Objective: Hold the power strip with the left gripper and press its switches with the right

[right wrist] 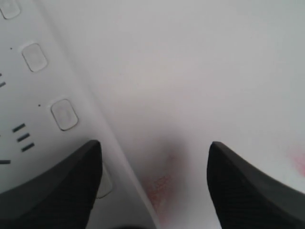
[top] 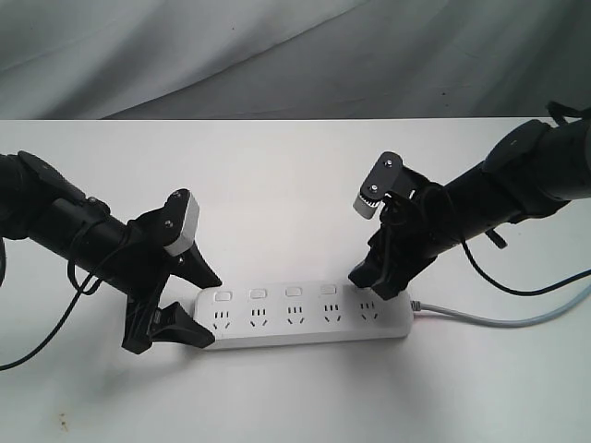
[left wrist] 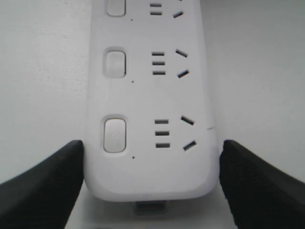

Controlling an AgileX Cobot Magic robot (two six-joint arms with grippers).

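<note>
You're at the hold step, and no press has begun. The power strip (top: pixel 305 318) lies flat on the worktop (top: pixel 295 185), towards the edge nearest the exterior view and parallel to it. Its cord (top: pixel 499 321) trails off to the right edge.

The left gripper (top: pixel 214 314) brackets the end away from the cord. Its jaws stand apart, one along each long side and close against the plastic, but I can't tell that they pinch yet.

The right gripper (top: pixel 374 284) is spread wide too. One jaw sits low over the cord-end switch and the other over bare worktop behind the strip.

Next, I'd judge, you keep the left on the strip's sides, then bring the right's jaws together so one narrow tip meets the switches (top: pixel 293 292) squarely.
</note>
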